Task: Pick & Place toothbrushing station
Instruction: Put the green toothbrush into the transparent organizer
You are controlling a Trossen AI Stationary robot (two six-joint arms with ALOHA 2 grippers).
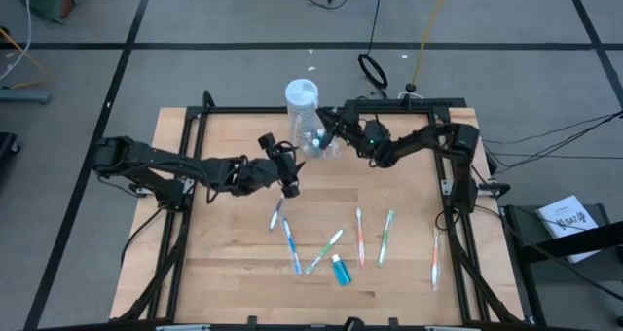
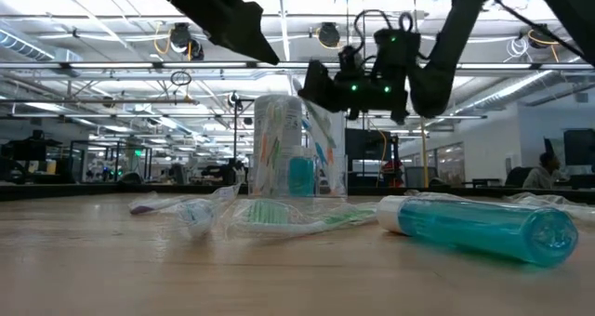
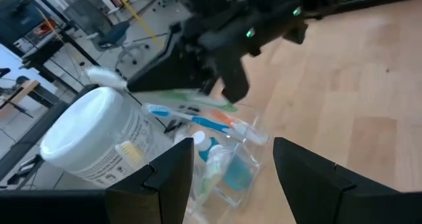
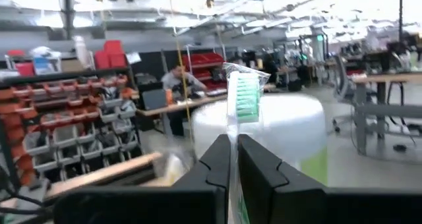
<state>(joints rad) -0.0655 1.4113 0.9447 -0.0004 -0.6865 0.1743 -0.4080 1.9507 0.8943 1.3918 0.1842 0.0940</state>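
The table [image 1: 234,263] is pale wood with a black frame. Both arms are dark, with small green lights on the right one. The jar [image 1: 301,97] is clear with a white lid. A teal tube [image 1: 340,270] has a white cap. The loose toothbrushes [image 1: 359,236] look blue, green, orange and pink, though they are small from above. The cup [image 3: 231,168] is clear.

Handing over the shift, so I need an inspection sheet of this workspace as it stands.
Surface: wooden table, dark frame.
Job's things: cup holding a tube and brushes; six brushes and one tube lying loose.
Clutter: white-lidded jar beside the cup.
Grippers: right pincer shut on a wrapped brush above the cup; left pincer open, nearby.
Cables: loops on the floor.
Surroundings: person seated at a desk.
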